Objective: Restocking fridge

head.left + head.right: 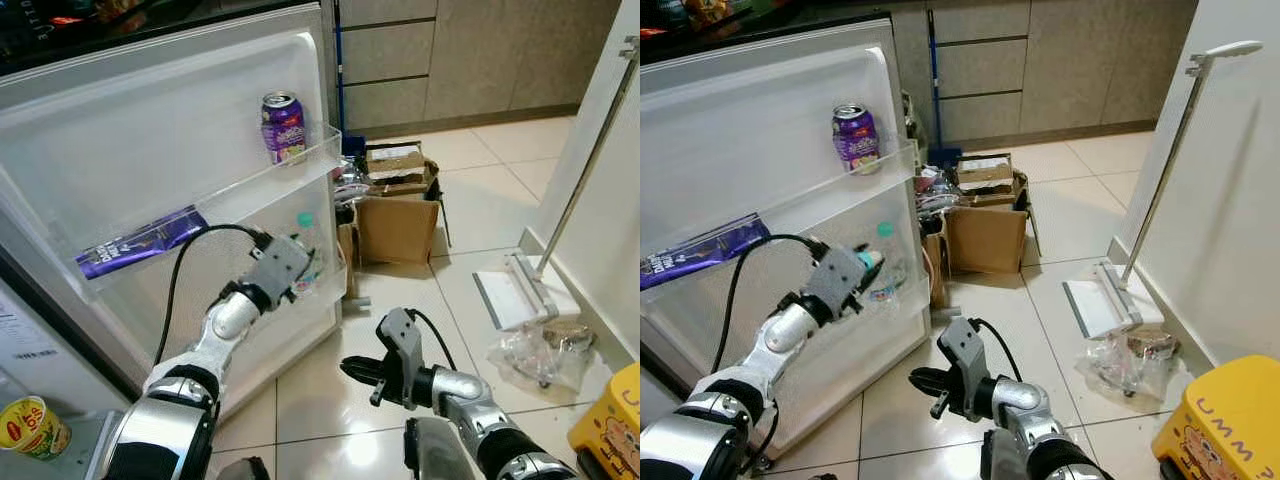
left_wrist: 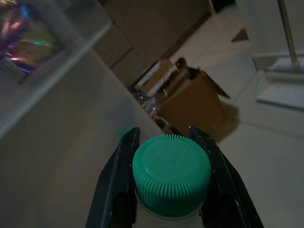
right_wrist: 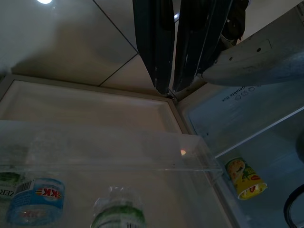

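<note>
Two black fingers of the left gripper (image 2: 171, 180) press against either side of a ribbed green cap on a clear plastic bottle (image 2: 171, 178); only the cap and a sliver of pale neck show in the left wrist view, the body being cut off below. From the head camera, this gripper (image 1: 300, 262) is pushed up against the clear front wall of the lower shelf of the open white fridge door (image 1: 150, 130), and the bottle (image 1: 306, 250) is seen only dimly through that plastic, so whether it rests on the shelf floor cannot be told.

Above the left gripper, on the door's upper shelf, stands a purple drink can (image 1: 283, 127) upright; off to its side lies a flat purple wrapped bar (image 1: 140, 243), partly masked by the shelf rail.

Low over the tiled floor, beside and below the left arm, hangs the right gripper (image 1: 358, 370), its fingers drawn almost together with just a thin slit between them and nothing in it. Its wrist view is dark: two water bottles with their lower halves cut off (image 3: 76, 204) and a yellow cup (image 3: 244, 178) can be made out, labels only partly readable.

Beyond the left gripper, past the door's edge, sits a brown cardboard box (image 1: 395, 215) with cluttered contents too small to identify.
</note>
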Controlling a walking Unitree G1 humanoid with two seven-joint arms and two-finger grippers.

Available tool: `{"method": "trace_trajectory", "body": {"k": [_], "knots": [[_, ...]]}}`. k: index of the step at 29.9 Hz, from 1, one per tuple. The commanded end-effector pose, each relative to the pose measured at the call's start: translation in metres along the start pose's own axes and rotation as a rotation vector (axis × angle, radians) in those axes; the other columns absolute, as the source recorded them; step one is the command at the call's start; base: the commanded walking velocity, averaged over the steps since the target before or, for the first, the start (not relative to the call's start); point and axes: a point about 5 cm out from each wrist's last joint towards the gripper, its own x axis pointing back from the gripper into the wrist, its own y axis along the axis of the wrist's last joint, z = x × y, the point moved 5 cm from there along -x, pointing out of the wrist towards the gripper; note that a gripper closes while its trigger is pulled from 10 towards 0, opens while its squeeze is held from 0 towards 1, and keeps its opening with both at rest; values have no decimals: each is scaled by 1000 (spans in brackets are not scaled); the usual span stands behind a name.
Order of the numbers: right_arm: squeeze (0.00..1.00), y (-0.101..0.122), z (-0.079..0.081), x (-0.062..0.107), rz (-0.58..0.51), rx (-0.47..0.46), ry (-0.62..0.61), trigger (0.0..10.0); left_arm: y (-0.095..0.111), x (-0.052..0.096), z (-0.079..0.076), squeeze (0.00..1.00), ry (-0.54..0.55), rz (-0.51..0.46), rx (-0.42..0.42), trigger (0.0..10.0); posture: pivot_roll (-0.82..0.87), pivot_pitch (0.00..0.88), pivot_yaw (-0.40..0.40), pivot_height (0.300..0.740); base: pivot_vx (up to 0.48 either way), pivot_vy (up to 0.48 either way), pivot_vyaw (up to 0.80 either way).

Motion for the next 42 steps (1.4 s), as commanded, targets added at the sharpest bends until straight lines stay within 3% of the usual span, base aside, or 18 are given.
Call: {"method": "trace_trajectory", "body": {"k": [1,5,8,9,10,12,14,17,29,35,42], "knots": [[0,-3,3,0,-2,-5,10,10000,-4,6,8,0,17,12,-75,10000,-133,0,49,500,0,0,0],[0,-4,3,1,-2,-7,11,10000,-11,9,13,0,52,47,-121,10000,-142,0,48,500,0,0,0],[0,-3,3,2,-5,-6,11,10000,-18,12,17,0,82,81,-101,10000,-147,0,48,500,0,0,0],[0,-3,2,3,-8,-5,10,10000,-24,15,23,0,135,112,-40,10000,-151,0,48,500,0,0,0],[0,-3,2,3,-8,-5,10,10000,-24,15,23,0,135,112,-40,10000,-151,0,48,500,0,0,0],[0,0,0,6,-28,0,5,10000,-38,23,34,0,239,178,105,10000,-158,0,44,500,0,0,0],[0,0,0,6,-28,0,5,10000,-38,23,34,0,239,178,105,10000,-158,0,44,500,0,0,0],[0,3,1,9,-49,10,26,10000,-53,32,39,0,317,244,210,10000,-165,0,45,500,0,0,0],[0,13,8,12,-101,37,95,10000,-56,32,38,0,336,267,253,10000,-181,0,49,500,0,0,0],[0,21,11,12,-141,46,110,10000,-54,27,33,0,321,256,324,10000,-197,0,65,500,0,0,0],[0,24,15,14,-167,45,121,10000,-68,37,41,0,402,317,395,10000,-207,0,77,500,0,0,0]]}}
